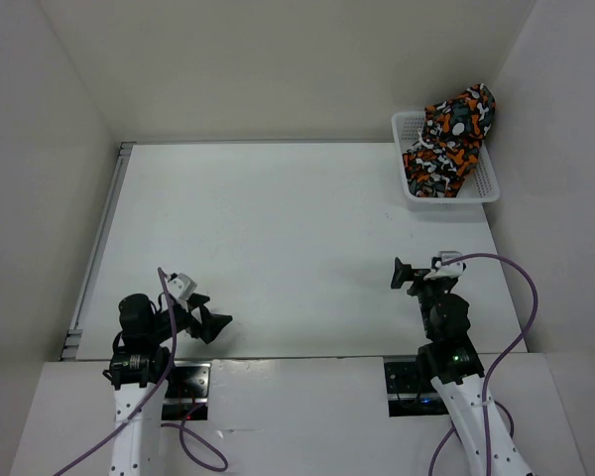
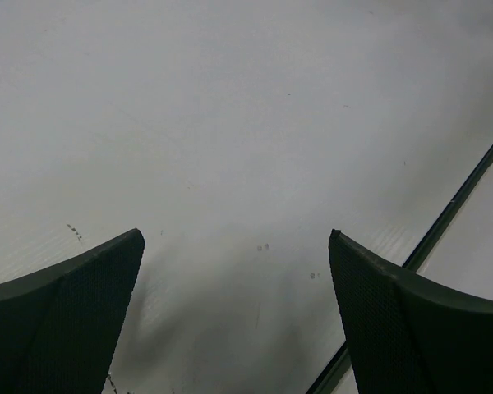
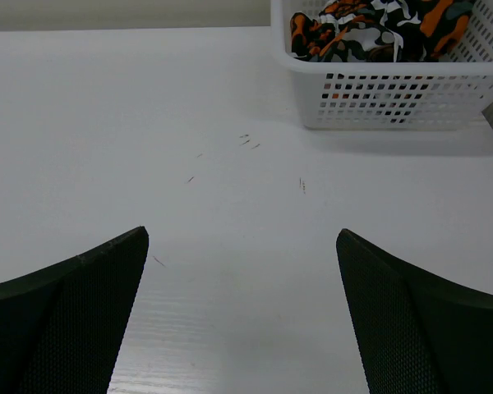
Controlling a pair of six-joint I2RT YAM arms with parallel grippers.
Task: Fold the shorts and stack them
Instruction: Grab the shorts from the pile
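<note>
Low at the frame's bottom, both arms sit folded, left gripper [image 1: 214,323] and right gripper [image 1: 401,275] spread wide, empty. Orange-and-black camouflage cloth shorts [image 1: 454,139] heap in the white plastic mesh basket [image 1: 446,198], upper right.

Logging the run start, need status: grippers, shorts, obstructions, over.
Left gripper open, empty, over bare table. Right gripper open, empty, facing basket. Shorts bunched in basket, far right, not folded. Nothing seen in the way.
</note>
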